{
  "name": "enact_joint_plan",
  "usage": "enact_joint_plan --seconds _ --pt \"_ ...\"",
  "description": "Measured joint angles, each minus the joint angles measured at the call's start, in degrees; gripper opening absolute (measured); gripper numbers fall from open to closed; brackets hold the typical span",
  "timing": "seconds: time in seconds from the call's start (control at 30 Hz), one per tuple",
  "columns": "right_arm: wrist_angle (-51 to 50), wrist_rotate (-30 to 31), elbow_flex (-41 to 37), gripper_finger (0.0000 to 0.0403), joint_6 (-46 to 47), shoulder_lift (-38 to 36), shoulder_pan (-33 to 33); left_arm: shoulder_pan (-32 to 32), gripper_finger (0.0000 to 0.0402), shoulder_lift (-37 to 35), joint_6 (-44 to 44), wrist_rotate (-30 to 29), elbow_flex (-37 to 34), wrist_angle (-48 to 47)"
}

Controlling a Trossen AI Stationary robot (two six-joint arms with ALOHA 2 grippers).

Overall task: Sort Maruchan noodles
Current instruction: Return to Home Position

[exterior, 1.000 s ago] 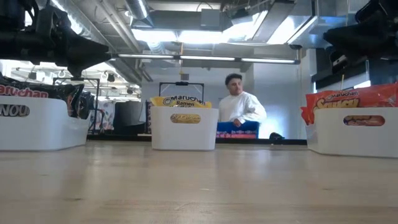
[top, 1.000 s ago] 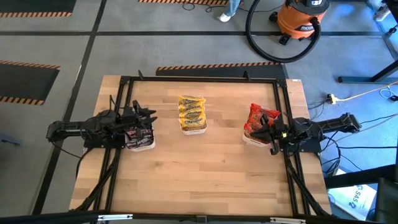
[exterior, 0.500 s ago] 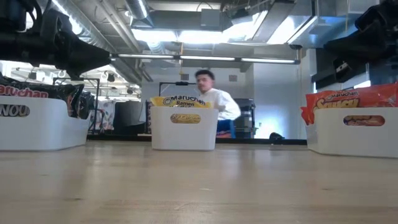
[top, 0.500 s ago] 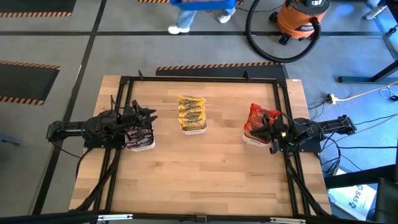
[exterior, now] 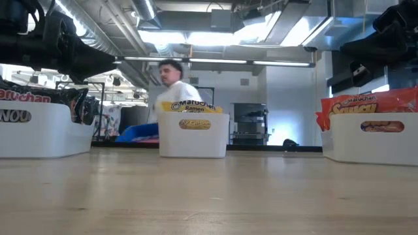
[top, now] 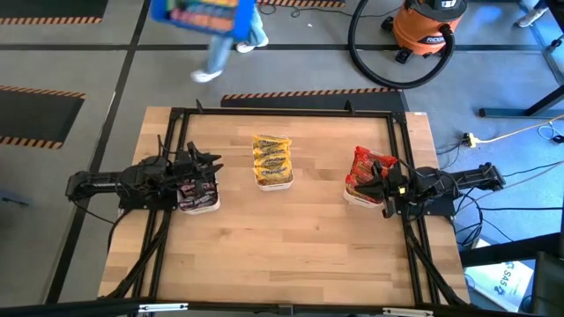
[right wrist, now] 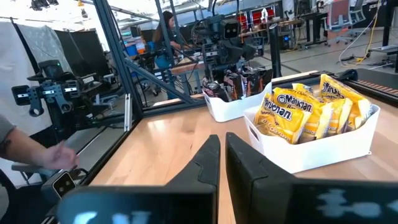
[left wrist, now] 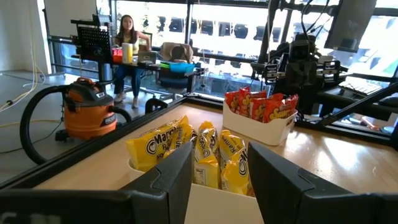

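Three white trays stand in a row on the wooden table. The left tray holds dark Maruchan noodles, the middle tray yellow ones, and the right tray red-orange ones. The packets stand on edge in their trays. My left gripper hangs level over the left tray, open, with nothing between its fingers. My right gripper hangs level over the right tray, shut and empty.
A black frame runs around the tabletop. Bare wood fills the table's near half. Beyond the far edge a person with a blue bin walks past, and an orange vacuum stands on the floor. A person's hand shows beside the table.
My right gripper has sunk slightly, and the trays and packets lie as before. Beyond the table's far edge the person carrying the blue bin has walked from the right toward the left.
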Motion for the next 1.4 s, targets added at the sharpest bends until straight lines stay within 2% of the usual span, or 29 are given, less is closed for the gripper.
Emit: enact_joint_plan --seconds 1.2,1.4 --pt "-0.1 0.0 0.0 0.0010 0.0 0.0 0.0 0.0 0.0147 0.0 0.0 -0.1 0.0 0.0" --pt "-0.2 -0.7 0.0 0.0010 -0.1 0.0 2.4 0.0 0.0147 0.0 0.0 -0.1 0.0 0.0"
